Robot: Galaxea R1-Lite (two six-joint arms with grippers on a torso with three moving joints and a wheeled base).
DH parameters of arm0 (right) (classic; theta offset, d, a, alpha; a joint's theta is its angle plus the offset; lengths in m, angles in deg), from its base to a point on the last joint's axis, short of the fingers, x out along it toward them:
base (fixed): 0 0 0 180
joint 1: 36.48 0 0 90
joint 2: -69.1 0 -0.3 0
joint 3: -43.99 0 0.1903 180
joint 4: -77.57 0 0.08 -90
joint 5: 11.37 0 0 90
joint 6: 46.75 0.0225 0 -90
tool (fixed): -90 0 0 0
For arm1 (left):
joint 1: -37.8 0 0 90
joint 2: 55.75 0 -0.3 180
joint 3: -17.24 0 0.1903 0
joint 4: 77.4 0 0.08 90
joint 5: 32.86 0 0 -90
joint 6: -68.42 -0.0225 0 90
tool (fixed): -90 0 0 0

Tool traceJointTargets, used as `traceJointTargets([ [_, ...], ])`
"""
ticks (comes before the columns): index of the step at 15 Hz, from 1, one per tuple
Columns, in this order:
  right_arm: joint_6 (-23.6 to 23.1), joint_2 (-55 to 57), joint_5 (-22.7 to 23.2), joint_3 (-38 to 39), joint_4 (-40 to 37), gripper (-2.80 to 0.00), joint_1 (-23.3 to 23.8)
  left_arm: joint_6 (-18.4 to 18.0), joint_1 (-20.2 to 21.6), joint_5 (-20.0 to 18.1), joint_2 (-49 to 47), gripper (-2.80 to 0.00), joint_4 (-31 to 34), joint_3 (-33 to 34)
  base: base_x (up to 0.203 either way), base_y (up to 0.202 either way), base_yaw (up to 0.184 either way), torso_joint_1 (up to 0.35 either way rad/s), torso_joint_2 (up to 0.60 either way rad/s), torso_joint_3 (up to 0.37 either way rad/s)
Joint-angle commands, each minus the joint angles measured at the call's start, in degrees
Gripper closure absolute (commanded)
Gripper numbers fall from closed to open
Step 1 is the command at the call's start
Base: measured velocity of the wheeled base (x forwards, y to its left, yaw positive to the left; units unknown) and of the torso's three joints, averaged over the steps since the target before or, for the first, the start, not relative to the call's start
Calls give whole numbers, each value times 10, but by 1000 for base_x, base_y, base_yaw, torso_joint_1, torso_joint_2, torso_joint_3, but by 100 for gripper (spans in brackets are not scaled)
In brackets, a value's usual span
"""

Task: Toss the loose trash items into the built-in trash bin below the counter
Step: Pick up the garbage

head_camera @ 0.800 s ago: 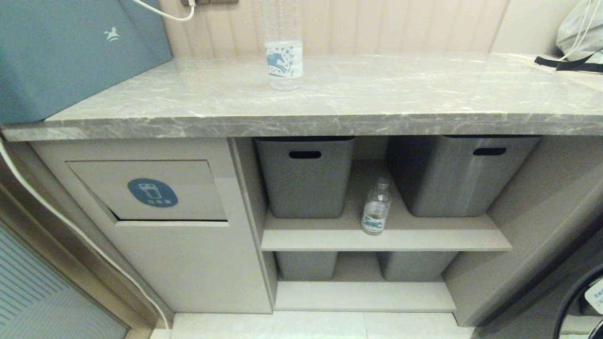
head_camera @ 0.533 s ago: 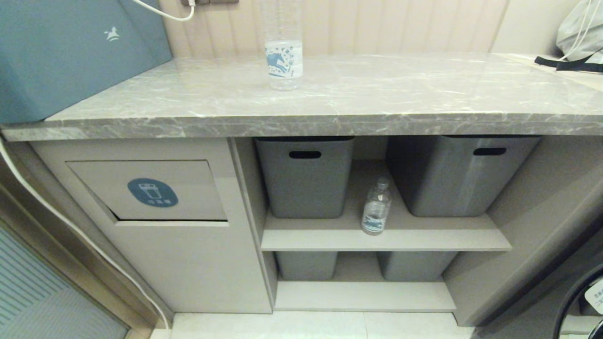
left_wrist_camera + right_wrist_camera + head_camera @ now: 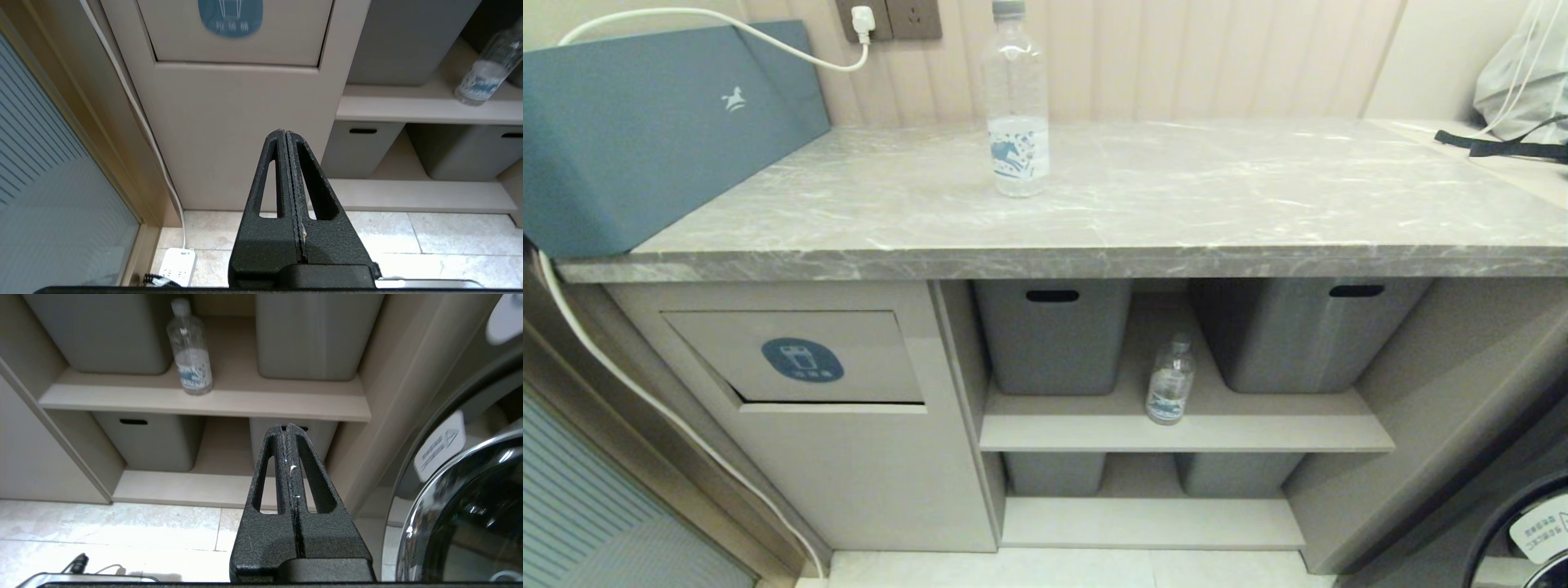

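One clear water bottle (image 3: 1015,106) with a grey cap stands upright on the grey marble-look counter (image 3: 1258,196). A second bottle (image 3: 1170,382) (image 3: 486,69) (image 3: 190,351) stands on the upper shelf between two grey tubs. The built-in trash bin (image 3: 800,357) (image 3: 233,32) is the beige flap with a blue oval sticker, left of the shelves. Neither arm shows in the head view. My left gripper (image 3: 285,132) is shut and empty, low before the cabinet below the flap. My right gripper (image 3: 287,426) is shut and empty, low before the bottom shelf.
Grey tubs (image 3: 1054,335) (image 3: 1298,335) fill the shelves, with more below. A blue-grey box (image 3: 662,131) sits on the counter's left end; its white cable (image 3: 645,400) runs down to a power strip (image 3: 176,265) on the tiled floor. A washing machine door (image 3: 470,506) stands at the right.
The whole head view has shifted downward in the picture, so the camera has moved: the bottle's cap and the wall socket now show. The bottles themselves have not moved.
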Motion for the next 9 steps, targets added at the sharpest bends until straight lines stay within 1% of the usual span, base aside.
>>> traceJointTargets([
  [1, 0, 0, -1, 0, 0, 0, 0, 0, 0, 0, 0, 0, -1, 2, 0, 0, 0, 189, -454, -281],
  [9, 5, 0, -1, 0, 0, 0, 0, -1, 0, 0, 0, 0, -1, 2, 0, 0, 0, 201, -478, -281],
])
